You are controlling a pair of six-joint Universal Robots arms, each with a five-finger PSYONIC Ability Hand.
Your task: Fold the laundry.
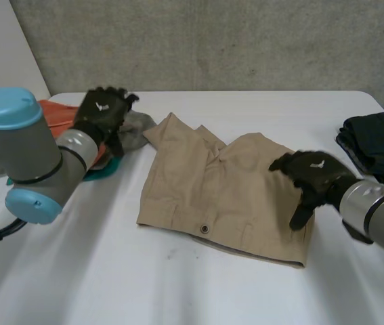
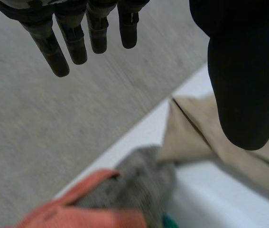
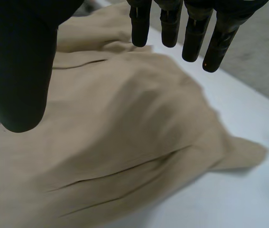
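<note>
Tan shorts [image 1: 222,193] lie folded in the middle of the white table [image 1: 178,291], waistband button toward the front. My left hand [image 1: 102,115] hovers open above a pile of clothes at the left, holding nothing; its straight fingers [image 2: 60,47] stop short of the shorts' far corner [image 2: 205,128]. My right hand [image 1: 313,177] is open over the right side of the shorts, fingers [image 3: 191,33] straight above the tan cloth [image 3: 115,137], not gripping it.
At the left lies a pile with an orange garment [image 1: 59,115], a grey one [image 1: 136,132] and a bit of teal cloth [image 1: 103,170]. A dark folded garment [image 1: 378,142] sits at the table's right edge. A concrete wall stands behind.
</note>
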